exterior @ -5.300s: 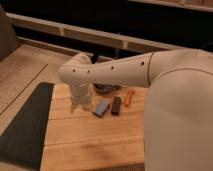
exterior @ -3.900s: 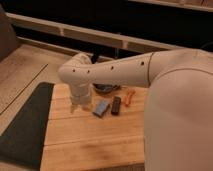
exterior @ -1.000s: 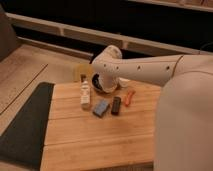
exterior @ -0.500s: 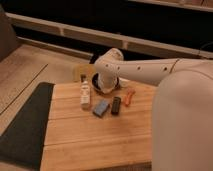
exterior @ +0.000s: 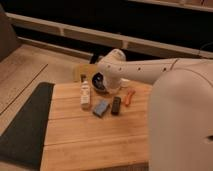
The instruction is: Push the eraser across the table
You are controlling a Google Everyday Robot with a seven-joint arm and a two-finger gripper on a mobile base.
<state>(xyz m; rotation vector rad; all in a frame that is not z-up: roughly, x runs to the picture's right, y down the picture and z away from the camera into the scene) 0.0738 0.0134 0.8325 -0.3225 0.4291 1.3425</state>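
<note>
My pincer (exterior: 101,83) is pressed together on nothing, well above the far side of the table (exterior: 90,145). It sits just behind and to the right of the upright bottle (exterior: 85,94), which my arm covered a few seconds ago before swinging right to where it is now. The eraser (exterior: 101,107) has not moved: it lies flat on the wood in front of my pincer and apart from it, between the bottle and the black bar (exterior: 116,105). The orange thing (exterior: 130,97) and the dark mat (exterior: 25,125) are where they were.
</note>
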